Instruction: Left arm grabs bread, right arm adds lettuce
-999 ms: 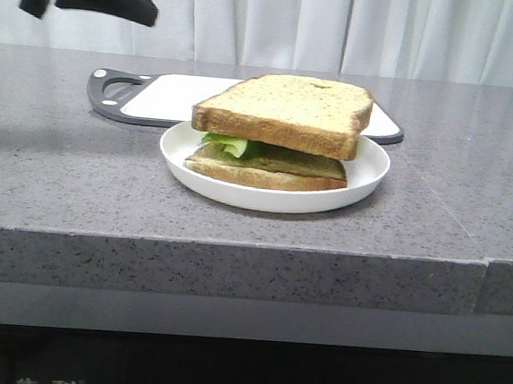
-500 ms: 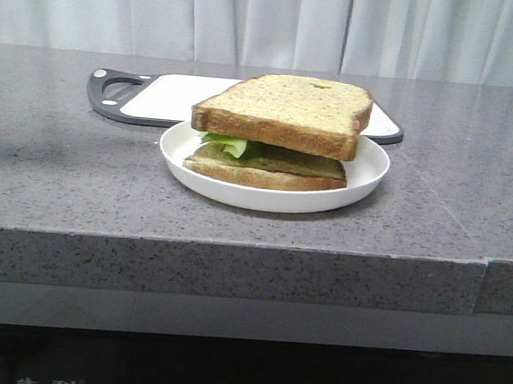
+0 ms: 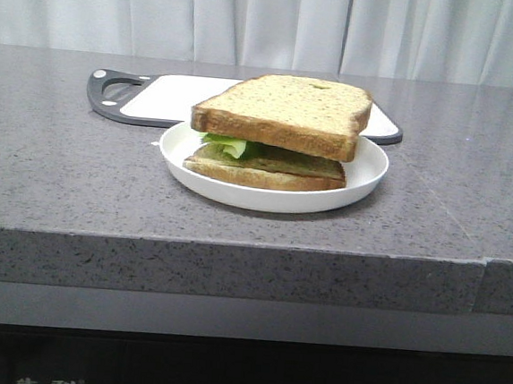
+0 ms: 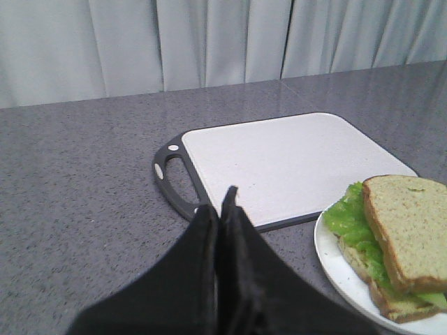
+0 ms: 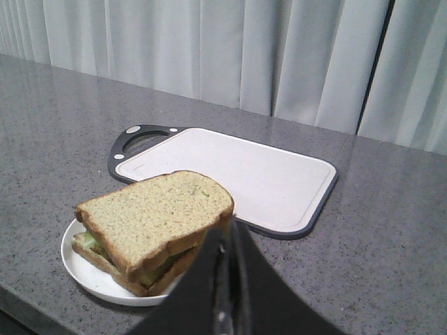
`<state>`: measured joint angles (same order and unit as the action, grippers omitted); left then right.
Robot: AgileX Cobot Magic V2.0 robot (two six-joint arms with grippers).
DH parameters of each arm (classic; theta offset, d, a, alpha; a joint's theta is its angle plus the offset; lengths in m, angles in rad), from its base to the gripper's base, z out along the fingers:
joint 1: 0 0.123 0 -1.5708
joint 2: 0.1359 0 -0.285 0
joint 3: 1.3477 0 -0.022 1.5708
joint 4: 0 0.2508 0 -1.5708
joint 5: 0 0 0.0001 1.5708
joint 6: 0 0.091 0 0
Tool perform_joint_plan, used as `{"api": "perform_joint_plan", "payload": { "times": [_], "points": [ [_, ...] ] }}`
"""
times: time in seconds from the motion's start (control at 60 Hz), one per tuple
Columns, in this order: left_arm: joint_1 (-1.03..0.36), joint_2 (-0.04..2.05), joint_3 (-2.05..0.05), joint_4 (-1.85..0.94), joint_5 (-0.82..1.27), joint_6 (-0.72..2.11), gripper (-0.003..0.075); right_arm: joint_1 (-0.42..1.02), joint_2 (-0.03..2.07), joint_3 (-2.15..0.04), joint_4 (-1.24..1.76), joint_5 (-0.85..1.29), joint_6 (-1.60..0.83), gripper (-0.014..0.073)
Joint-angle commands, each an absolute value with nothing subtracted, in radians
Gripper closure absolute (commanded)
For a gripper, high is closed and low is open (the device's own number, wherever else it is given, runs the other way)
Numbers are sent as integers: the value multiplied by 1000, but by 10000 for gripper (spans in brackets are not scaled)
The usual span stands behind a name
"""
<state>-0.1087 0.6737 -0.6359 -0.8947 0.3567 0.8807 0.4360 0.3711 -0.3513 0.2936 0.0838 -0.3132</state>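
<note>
Speckled square bread (image 3: 286,111), crinkled lettuce (image 3: 229,145), round plate (image 3: 366,170)

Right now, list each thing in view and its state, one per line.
Bread: on top of the sandwich, tilted, free of both hands.
Lettuce: between the two slices, edge sticking out.
Lower slice: flat on the plate.
Plate: on the counter, holding the sandwich.
Cutting board: flat, bare, behind the plate.
Left hand: shut, holding nothing.
Right hand: shut, holding nothing.
</note>
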Motion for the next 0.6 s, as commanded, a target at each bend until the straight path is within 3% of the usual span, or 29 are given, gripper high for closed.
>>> {"api": "perform_joint_plan", "payload": {
  "times": [0.0, 0.266, 0.583],
  "points": [
    [-115, 535, -551, -917, 272, 891, 741, 429, 351, -347, 303, 0, -319, 655],
    [-115, 78, -305, -917, 274, 891, 741, 429, 296, -291, 304, 8, -319, 655],
    [-115, -7, -287, -917, 274, 891, 741, 429, 296, -291, 304, 8, -319, 655]
  ]
}}
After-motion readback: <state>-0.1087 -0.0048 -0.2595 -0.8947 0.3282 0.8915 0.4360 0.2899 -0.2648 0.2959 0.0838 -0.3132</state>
